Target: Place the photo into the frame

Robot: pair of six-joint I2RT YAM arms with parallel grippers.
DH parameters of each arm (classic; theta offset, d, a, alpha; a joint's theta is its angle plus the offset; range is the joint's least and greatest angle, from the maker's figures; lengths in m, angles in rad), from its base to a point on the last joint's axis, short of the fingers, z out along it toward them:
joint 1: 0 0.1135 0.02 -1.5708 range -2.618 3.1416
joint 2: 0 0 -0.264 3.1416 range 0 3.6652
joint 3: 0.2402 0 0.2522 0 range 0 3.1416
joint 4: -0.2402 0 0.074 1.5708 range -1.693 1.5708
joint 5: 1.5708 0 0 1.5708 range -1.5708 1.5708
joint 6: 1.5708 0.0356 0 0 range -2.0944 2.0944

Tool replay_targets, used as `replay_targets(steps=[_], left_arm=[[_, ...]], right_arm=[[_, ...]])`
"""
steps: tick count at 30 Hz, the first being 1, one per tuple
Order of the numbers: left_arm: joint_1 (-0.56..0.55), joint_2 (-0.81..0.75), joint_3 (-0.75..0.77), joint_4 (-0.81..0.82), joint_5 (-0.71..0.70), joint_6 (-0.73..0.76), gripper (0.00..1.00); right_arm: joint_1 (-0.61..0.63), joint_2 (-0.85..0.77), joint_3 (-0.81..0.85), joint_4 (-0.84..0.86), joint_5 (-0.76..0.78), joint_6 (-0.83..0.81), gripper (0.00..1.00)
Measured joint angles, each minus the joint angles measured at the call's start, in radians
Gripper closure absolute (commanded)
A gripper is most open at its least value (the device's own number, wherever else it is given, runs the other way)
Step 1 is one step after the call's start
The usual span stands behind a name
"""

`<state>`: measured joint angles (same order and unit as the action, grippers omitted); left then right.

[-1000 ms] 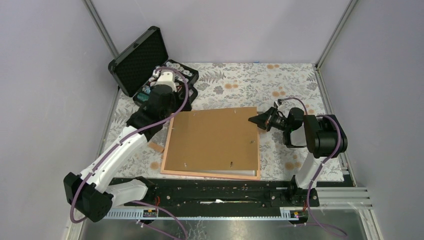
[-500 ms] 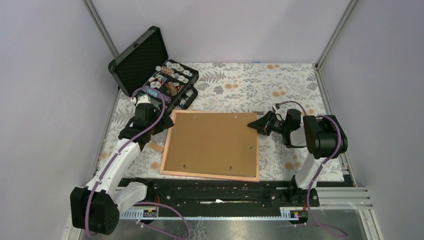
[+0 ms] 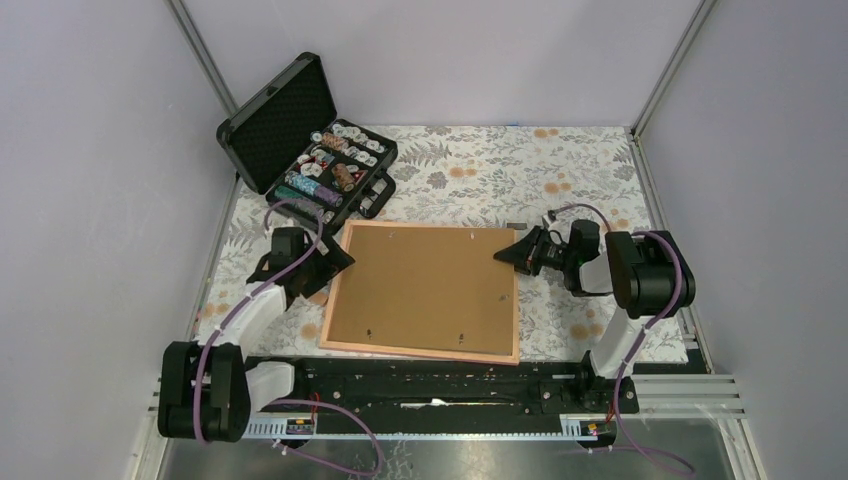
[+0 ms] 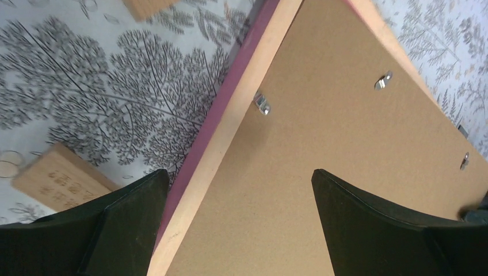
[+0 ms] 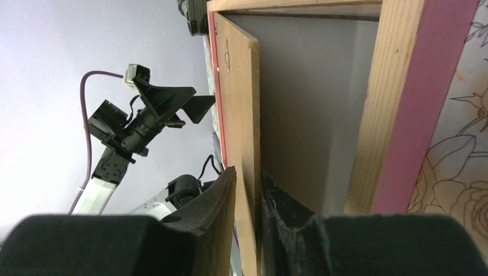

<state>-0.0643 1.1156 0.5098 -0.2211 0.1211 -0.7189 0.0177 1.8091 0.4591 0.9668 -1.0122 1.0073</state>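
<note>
The frame (image 3: 331, 300) with its pinkish-orange border lies flat mid-table, face down. A brown backing board (image 3: 420, 285) covers its opening. My right gripper (image 3: 507, 253) is shut on the board's right edge (image 5: 239, 86) and holds that edge slightly raised above the frame's border (image 5: 397, 103). Under the board a pale white sheet (image 5: 311, 98), apparently the photo's plain back, lies in the frame; it is hidden in the top view. My left gripper (image 3: 326, 262) is open, its jaws (image 4: 239, 172) straddling the frame's left border (image 4: 230, 126) and the board (image 4: 345, 144).
An open black foam-lined case (image 3: 285, 115) with chips stands at the back left. A small wooden block (image 3: 313, 296) lies on the floral cloth just left of the frame, also in the left wrist view (image 4: 54, 184). Metal tabs (image 4: 262, 103) stick up along the frame's edge.
My left arm has swung from above the case down to the frame's left edge. The backing board has dropped nearly flat into the frame, covering the white sheet that showed at its near edge.
</note>
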Motion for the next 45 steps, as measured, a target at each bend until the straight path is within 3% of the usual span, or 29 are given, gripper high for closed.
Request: replay_targets(steps=[8,13,18,20,21,28,35,45], left_arm=[[0.011,0.081,-0.056,0.135,0.104,-0.058,0.01],[0.012,0.092,-0.056,0.168,0.116,-0.066,0.01],[-0.001,0.019,-0.056,0.121,0.115,-0.066,0.01],[-0.001,-0.019,-0.056,0.111,0.115,-0.064,0.01],[0.0,-0.029,-0.056,0.11,0.115,-0.064,0.01],[0.0,-0.034,-0.059,0.106,0.115,-0.064,0.01],[0.0,-0.034,-0.059,0.096,0.116,-0.05,0.01],[0.0,0.006,-0.064,0.113,0.161,-0.047,0.01]], right_arm=[[0.132,0.017,0.148,-0.295,0.04,-0.168,0.76],[0.143,-0.031,0.164,-0.421,0.099,-0.229,0.41],[0.142,-0.076,0.182,-0.597,0.17,-0.332,0.28],[0.128,-0.103,0.182,-0.639,0.176,-0.358,0.03],[0.109,-0.117,0.182,-0.657,0.166,-0.359,0.01],[0.011,-0.22,0.185,-0.797,0.187,-0.446,0.0],[0.007,-0.339,0.191,-0.982,0.328,-0.54,0.0],[0.008,-0.413,0.186,-1.075,0.413,-0.594,0.0]])
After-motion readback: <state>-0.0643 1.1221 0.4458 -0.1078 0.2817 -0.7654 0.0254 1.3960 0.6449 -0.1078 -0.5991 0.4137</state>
